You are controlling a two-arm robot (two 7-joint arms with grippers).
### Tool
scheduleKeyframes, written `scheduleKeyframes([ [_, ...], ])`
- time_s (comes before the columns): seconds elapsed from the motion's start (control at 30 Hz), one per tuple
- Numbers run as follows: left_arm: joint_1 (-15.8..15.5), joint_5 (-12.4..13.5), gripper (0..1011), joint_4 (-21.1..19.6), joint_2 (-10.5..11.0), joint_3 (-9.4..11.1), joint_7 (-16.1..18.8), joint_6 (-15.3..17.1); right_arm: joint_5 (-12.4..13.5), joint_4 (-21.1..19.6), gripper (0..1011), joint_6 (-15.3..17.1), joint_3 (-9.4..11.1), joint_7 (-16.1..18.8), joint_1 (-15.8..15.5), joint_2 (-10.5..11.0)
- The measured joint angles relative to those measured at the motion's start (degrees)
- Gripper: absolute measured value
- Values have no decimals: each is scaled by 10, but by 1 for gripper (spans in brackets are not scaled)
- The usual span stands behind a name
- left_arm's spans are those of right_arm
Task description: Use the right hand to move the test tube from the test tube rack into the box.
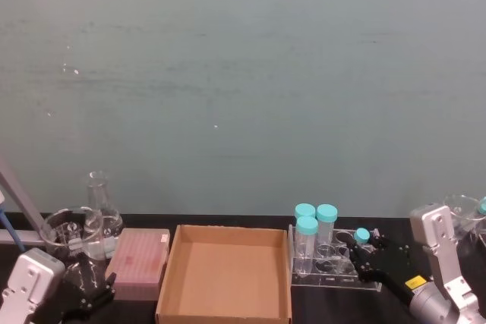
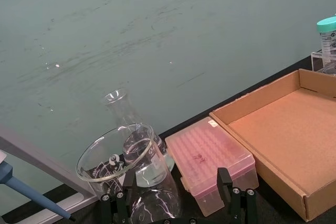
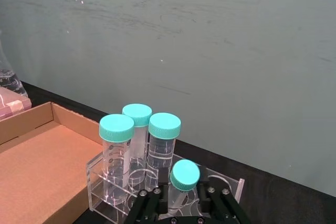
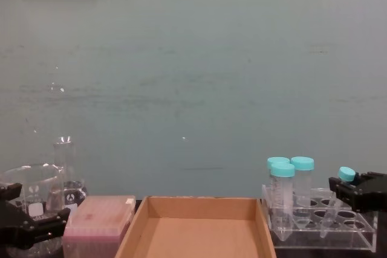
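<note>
The right end effector (image 4: pixel 357 190) has its fingers closed around the small-capped test tube (image 4: pixel 336 205), which leans in the test tube rack (image 4: pixel 320 229). The box (image 1: pixel 228 277) stays empty; lifting and carrying remain.

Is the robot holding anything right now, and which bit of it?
The right hand grips the small test tube just under its teal cap, tilted in the rack. The left hand holds nothing.
</note>
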Motion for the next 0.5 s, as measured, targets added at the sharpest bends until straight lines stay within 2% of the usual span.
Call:
scheduleKeyframes([
  [0.03,0,0,1000,0,0,0,0,0,0,0,321,0,0,0,0,0],
  [0.17,0,0,1000,0,0,0,0,0,0,0,246,0,0,0,0,0],
  [0.5,0,0,1000,0,0,0,0,0,0,0,244,0,0,-1,0,0],
])
